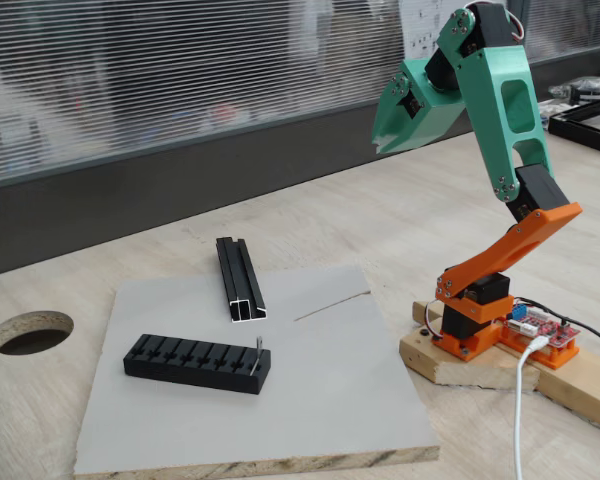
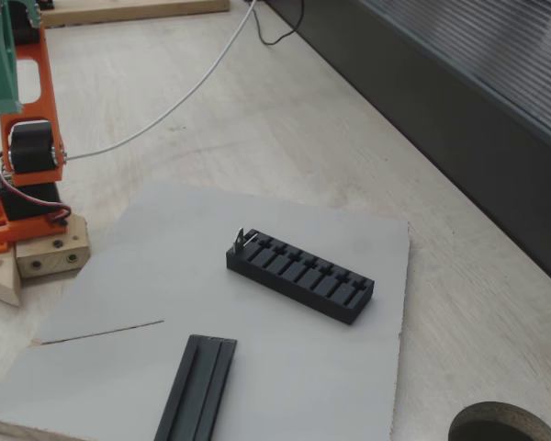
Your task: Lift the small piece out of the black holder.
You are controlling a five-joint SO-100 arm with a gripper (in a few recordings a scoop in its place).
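Fixed views: both show a grey board (image 1: 330,400) lying on the wooden worktop (image 1: 380,200).
Black holder: the black holder (image 1: 195,363) lies on the board, long and low, with a row of slots on top.
Small piece: the small piece (image 1: 258,356) stands up in the last slot, at the end of the holder nearest the arm. It is a tiny silvery bit of metal, and it is easy to miss.
End effector: the end effector (image 1: 392,120) is high up in the air, well apart from the holder. It is pinched shut. It holds nothing that I can see.
Other things: a black grooved rail (image 1: 240,280) and a thin grey line (image 1: 332,305) also sit on the board.
How far along: nothing is done yet, I think. The arm must come down, pinch the piece and lift it out.
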